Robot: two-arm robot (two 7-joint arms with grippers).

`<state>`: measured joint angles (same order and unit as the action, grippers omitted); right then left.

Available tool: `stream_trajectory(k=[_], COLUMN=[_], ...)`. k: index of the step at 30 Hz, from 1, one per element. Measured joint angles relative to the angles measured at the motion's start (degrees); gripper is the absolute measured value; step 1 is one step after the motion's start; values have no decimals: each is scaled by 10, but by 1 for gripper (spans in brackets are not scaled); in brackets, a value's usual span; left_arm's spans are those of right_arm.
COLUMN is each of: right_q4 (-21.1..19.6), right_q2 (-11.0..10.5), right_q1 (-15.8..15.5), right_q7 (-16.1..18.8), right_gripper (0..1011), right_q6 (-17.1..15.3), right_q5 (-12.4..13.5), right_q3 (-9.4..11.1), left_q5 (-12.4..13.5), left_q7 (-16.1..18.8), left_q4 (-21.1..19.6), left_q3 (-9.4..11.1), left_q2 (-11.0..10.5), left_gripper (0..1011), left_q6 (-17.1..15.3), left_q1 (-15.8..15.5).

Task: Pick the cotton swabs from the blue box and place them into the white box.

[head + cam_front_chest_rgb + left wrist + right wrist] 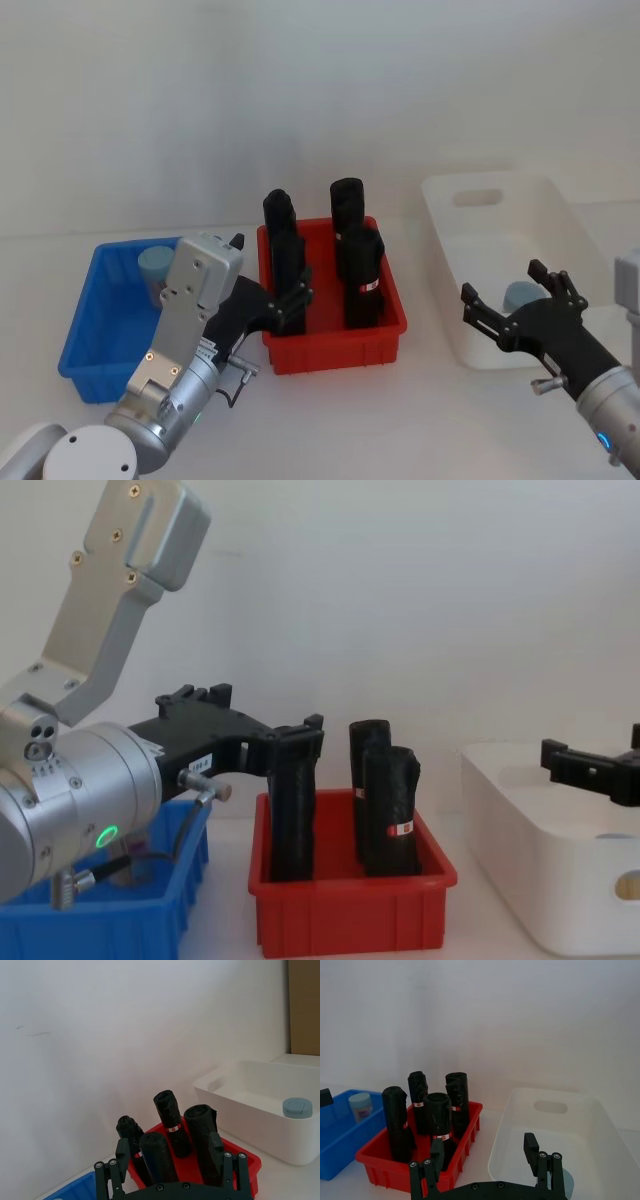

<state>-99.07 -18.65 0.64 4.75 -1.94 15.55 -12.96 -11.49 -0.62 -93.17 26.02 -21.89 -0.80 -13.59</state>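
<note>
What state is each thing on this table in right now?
Left gripper: open, empty.
Right gripper: open, empty.
Blue box: holds one upright cotton swabs tub.
White box: holds a second cotton swabs tub, upright.
Red bin: holds four upright black rolls.

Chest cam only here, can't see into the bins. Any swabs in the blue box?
Observer: One swab tub stands at the far end of the blue box. The left arm hides the box's near right part.
Operator: Anything in the white box?
Observer: Yes, a second swab tub with a pale blue cap stands inside the white box.
Operator: Grippers holding anything?
Observer: Neither. The left gripper is open by the left wall of the red bin, and the right gripper is open over the white box's near end.
</note>
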Motion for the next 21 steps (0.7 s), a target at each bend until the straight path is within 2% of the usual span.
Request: stream_trajectory(k=[9,21], right_q4=[62,187], right_q2=[18,54], right_q1=[43,132], right_q7=[23,80], right_gripper=[1002,1002], right_q6=[6,28], right_q5=[-21,-55], right_q3=[-3,-10], left_q5=[0,0], left_q7=[0,0], left_q4=[0,0], left_q3=[0,0], left_q2=[0,0], left_gripper=[1004,1004], left_q6=[0,0], left_q1=[0,0])
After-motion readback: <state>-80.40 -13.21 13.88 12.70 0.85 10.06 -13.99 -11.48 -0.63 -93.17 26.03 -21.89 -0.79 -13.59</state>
